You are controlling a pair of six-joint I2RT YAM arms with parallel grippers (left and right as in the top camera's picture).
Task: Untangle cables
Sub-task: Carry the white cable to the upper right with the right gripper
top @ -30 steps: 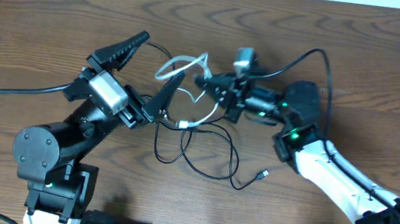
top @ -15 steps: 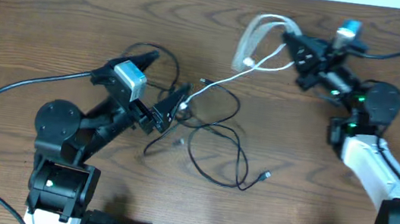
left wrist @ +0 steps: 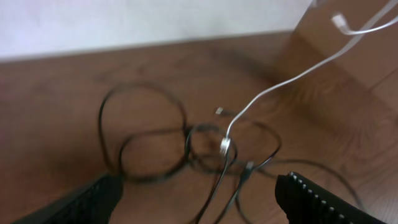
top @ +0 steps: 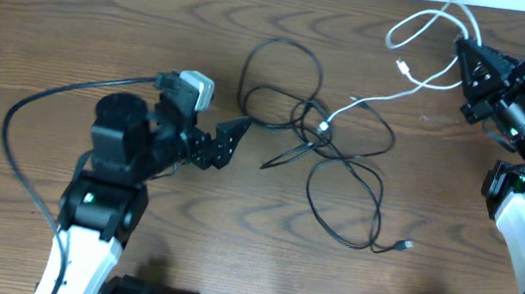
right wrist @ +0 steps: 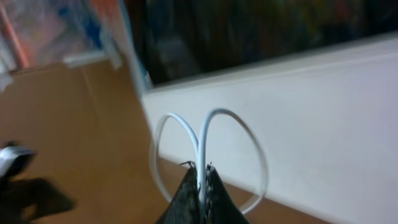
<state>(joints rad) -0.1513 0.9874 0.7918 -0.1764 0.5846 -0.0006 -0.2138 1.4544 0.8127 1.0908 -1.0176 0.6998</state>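
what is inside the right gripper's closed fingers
The white cable, pinched in the shut right gripper, with two loops arching above its tips. The clamped stretch itself is hidden between the fingers.

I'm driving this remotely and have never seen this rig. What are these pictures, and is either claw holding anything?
Two robot arms work at a wooden table, each ending in a two-finger gripper. The wide picture looks down from above; the other two come from a camera on each wrist. On the table lies a tangle of thin black cables, with a white cable running into it. The right gripper, top right from above, is shut on the white cable and holds up a loop of it. The left gripper is open, empty, pointing at the tangle.
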